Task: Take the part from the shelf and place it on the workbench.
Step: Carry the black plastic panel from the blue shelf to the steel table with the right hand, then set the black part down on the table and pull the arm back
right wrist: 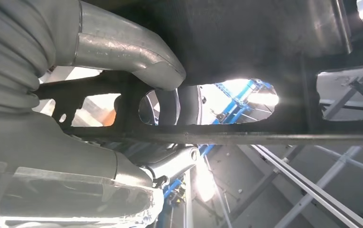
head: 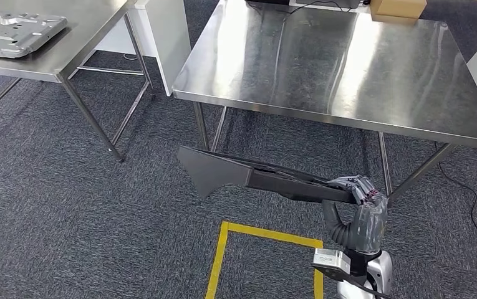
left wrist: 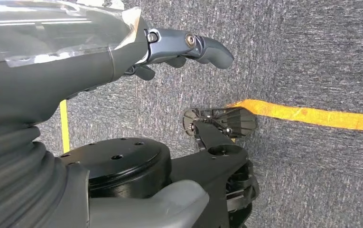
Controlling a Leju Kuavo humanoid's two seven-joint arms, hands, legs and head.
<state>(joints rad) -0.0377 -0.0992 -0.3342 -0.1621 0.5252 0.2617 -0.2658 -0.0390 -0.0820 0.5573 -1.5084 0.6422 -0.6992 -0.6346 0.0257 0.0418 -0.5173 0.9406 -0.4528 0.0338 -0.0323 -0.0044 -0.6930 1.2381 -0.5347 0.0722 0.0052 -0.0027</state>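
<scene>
One dark flat part (head: pixel 248 175) is gripped at its end by the right hand (head: pixel 361 205) and held level above the carpet, just in front of the steel desk (head: pixel 323 68). The left hand (left wrist: pixel 184 47) is held over carpet, fingers curled, holding nothing.

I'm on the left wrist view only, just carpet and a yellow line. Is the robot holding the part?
Observer: Yes. In the head view the right hand grips the dark part by one end.
Operator: Where's the workbench?
Observer: The steel workbench stands straight ahead; the part is not yet over its top.
Operator: Anything on it?
Observer: A cardboard box sits at its far edge.
</scene>
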